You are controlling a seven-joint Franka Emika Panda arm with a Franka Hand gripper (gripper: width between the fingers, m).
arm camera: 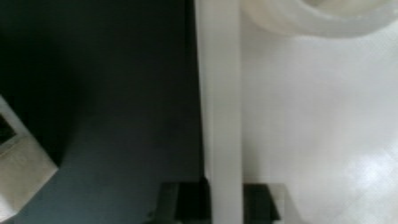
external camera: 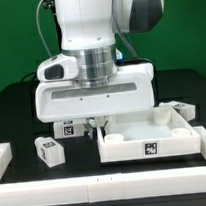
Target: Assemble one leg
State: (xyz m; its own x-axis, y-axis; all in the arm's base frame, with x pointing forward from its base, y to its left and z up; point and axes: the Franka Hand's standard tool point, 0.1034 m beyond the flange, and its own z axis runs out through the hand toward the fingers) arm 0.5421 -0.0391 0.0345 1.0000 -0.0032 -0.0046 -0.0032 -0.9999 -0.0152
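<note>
Your end effector (external camera: 96,123) sits low at the panel's (external camera: 144,140) rim, fingers straddling it; grip state unclear. A leg (external camera: 48,148) lies on the table (external camera: 17,113) nearby: light, rigid, slick plastic, so pinch its flat sides.

From my remote seat I see the arm (external camera: 84,17) as glossy white rounded casing with a dark grey joint cap, a ribbed silver wrist ring, a wide white hand block bearing a grey slot, and the gripper (external camera: 93,122) with short black fingertips (arm camera: 178,200).
</note>
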